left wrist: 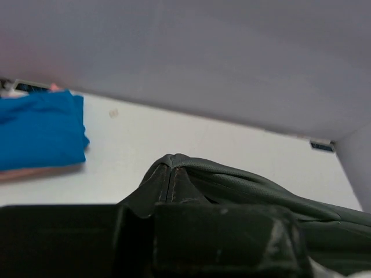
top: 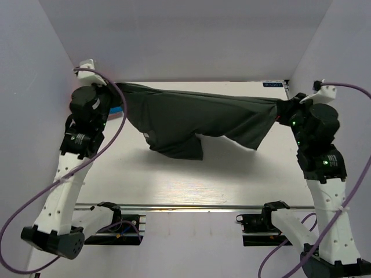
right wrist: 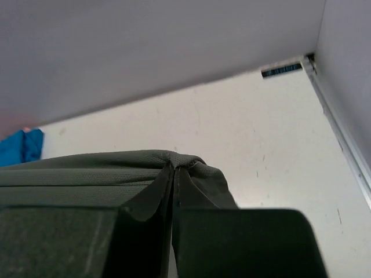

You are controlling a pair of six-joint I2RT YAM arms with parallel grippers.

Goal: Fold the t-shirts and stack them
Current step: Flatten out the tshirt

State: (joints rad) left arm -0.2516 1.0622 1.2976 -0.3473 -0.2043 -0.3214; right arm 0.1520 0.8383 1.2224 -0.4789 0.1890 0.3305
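A large dark grey-green t-shirt [top: 197,119] hangs stretched above the white table, with a small white neck label [top: 149,136] near its drooping lower part. My left gripper [top: 117,92] is shut on the shirt's left end, my right gripper [top: 280,111] on its right end. In the left wrist view the left gripper [left wrist: 169,179] pinches the dark cloth [left wrist: 243,182]. A folded bright blue t-shirt [left wrist: 39,130] lies beyond on a salmon-pink one [left wrist: 35,172]. The right wrist view has the right gripper [right wrist: 175,176] clamping a bunched hem of the shirt [right wrist: 75,174], and the blue t-shirt [right wrist: 23,147] far off.
White walls enclose the table [top: 174,185] at the back and both sides. A metal rail [top: 191,206] runs along the near edge, and another rail [right wrist: 342,145] lines the right edge. A small dark sticker [top: 272,84] sits at the back right corner.
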